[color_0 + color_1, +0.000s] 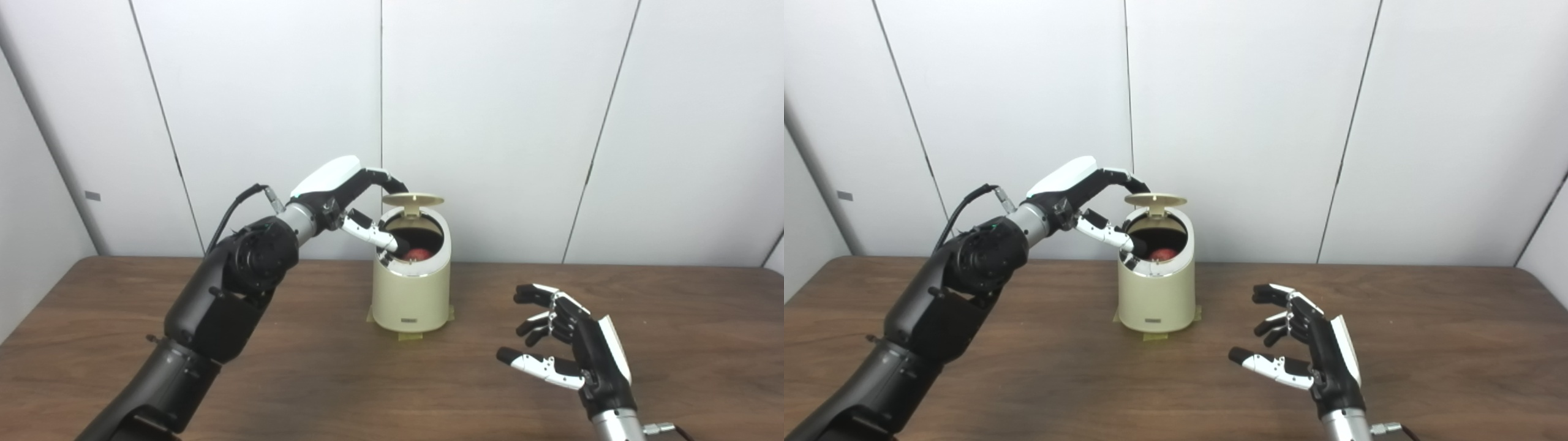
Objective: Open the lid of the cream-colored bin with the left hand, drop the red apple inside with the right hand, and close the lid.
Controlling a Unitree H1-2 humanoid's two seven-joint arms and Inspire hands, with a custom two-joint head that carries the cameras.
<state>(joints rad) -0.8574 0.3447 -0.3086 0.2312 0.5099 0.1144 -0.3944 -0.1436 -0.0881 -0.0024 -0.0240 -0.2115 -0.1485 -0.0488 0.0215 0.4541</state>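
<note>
1. The red apple (418, 252) lay inside the cream-colored bin (410, 288), visible through the open mouth.
2. The lid (413, 199) stood raised, roughly level, on its rear hinge.
3. The left hand (349, 196) reached over the rim, fingers (392, 181) touching the lid's edge and thumb (373, 233) at the mouth (a firm grip could not be confirmed).
4. The right hand (569, 343) hovered over the wooden table (674, 343), well apart from the bin, fingers spread and holding nothing.
5. The lid appeared light, stiff and thin; pressing its front edge downward would likely close it without tipping the bin.
</note>
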